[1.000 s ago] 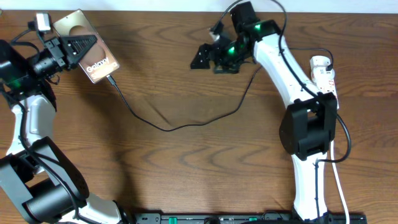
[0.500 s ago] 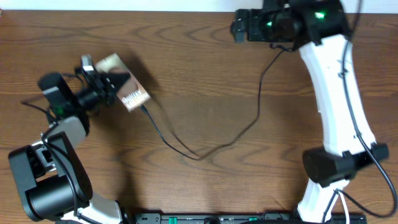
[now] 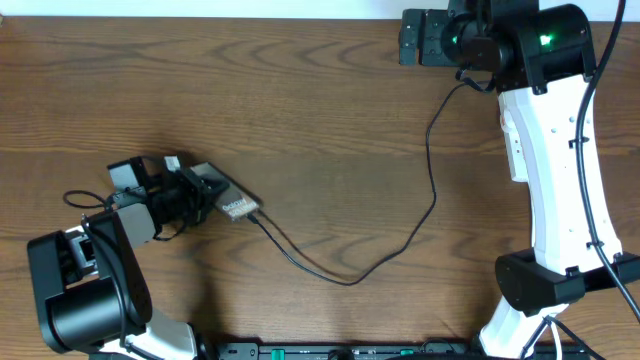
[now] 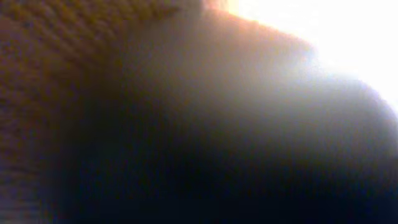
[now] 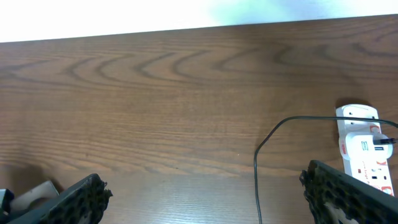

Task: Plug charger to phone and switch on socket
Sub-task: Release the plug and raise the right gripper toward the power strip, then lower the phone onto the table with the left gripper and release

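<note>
The phone (image 3: pixel 238 208) is at the left of the table (image 3: pixel 300 100), nearer the front edge than the back, seen foreshortened as if tilted, with white lettering partly visible on its face. One end sits between the fingers of the left gripper (image 3: pixel 212 195), which is closed on it. The left wrist view is blurred out and confirms nothing. The charger (image 3: pixel 349 283) meets the phone at the end away from the gripper; whether its tip is fully seated cannot be determined. From there the thin black cable lies on the wood, sags toward the front edge, then climbs along the right half of the table toward the back. In the right wrist view it arches over and ends in a small black plug at the socket (image 5: pixel 362 149), a white strip with red marks lying at the right of that view; the position of its switch cannot be read. The right gripper (image 5: pixel 202 177) is near the table's back edge, its fingers spread wide with wood and the black cable seen between them, holding nothing and apart from the socket. The white right arm (image 3: pixel 545 170) covers the table's right side in the overhead view.
</note>
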{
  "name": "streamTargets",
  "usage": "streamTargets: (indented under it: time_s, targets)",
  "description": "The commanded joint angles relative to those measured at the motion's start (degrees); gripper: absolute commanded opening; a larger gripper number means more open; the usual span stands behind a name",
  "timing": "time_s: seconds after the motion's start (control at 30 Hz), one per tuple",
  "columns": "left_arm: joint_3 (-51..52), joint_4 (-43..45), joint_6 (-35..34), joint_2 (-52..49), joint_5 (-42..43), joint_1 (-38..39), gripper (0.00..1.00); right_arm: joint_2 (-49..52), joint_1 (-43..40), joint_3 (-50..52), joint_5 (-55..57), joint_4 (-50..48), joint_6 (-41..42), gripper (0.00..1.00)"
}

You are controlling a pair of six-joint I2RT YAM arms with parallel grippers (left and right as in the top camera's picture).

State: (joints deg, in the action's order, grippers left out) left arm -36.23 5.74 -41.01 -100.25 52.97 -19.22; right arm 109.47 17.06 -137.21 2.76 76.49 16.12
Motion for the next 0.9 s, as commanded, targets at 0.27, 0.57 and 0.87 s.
streamTargets:
  time_s: [0.27, 0.57, 0.87]
  targets:
    - [-0.6, -4.3, 3.1, 0.7, -6.4, 1.4, 0.08, 0.0, -0.2, -0.6, 1.2, 0.0, 0.6, 0.99]
    - [-0.6, -6.7, 3.1, 0.7, -6.6, 1.4, 0.24, 0.0, -0.2, -0.6, 1.2, 0.1, 0.5, 0.99]
    - [-0.6, -10.2, 3.1, 0.7, -6.6, 1.4, 0.57, 0.0, -0.2, -0.6, 1.2, 0.2, -0.3, 0.99]
